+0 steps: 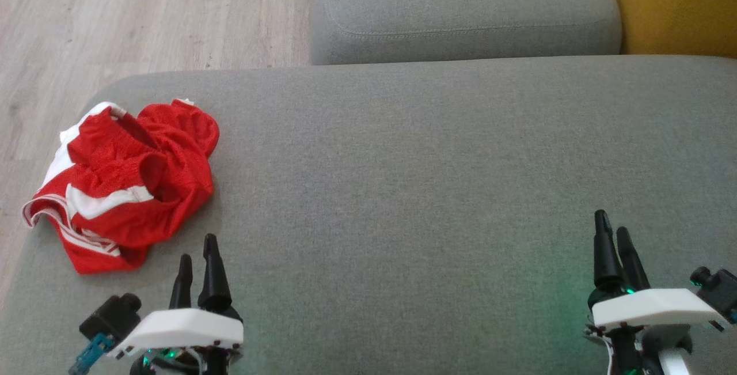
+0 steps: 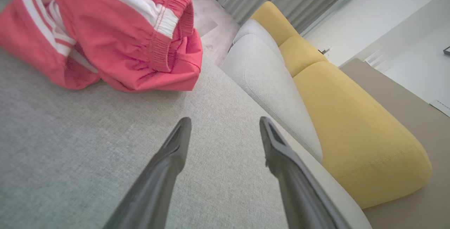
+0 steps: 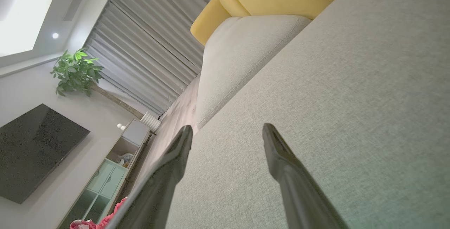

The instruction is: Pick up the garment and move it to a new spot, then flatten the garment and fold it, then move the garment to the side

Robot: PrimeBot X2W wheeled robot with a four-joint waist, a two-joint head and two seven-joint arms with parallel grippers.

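Garment [image 1: 124,182] crumpled at far left of cushion [image 1: 432,190], not yet picked up; left gripper [image 1: 198,268] and right gripper [image 1: 615,242] spread wide, nothing held.

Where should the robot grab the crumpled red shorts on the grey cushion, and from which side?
Probably the raised bunched fold in the middle of the red shorts, pinched from above by the open left gripper, which sits just in front of them. The heap stands proud of the grey cushion there, while its outer edges lie flat against the cushion and offer little to pinch.
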